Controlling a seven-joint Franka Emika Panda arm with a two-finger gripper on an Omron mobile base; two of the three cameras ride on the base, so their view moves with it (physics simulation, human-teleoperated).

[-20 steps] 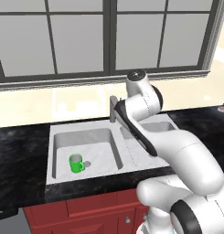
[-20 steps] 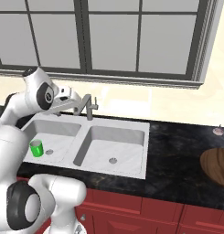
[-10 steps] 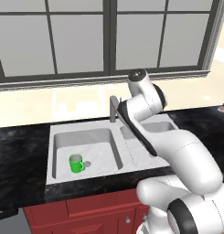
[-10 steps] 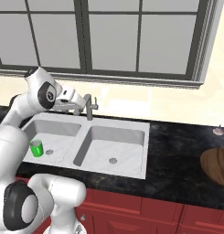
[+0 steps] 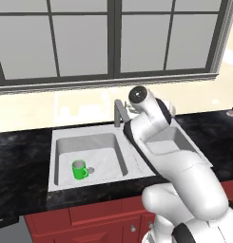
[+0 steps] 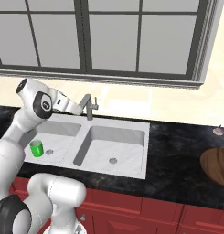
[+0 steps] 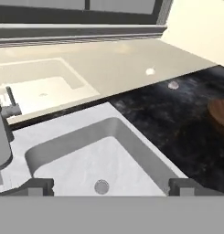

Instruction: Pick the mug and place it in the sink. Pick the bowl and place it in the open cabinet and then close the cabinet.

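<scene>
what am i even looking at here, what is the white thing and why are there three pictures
The white thing is a robot arm standing at a rendered kitchen counter. Two pictures come from cameras riding behind it, one to its left and one to its right, looking down over the counter. The third comes from a camera on its hand, looking along its end effector, whose two dark fingertips stand wide apart, open, holding nothing.

In front is a pale double-basin sink with a grey faucet under a big window. A small green mug stands in the left basin beside the drain. A dark brown wooden bowl sits on the black counter off to the right. The hand is up near the faucet, facing the right basin.
</scene>
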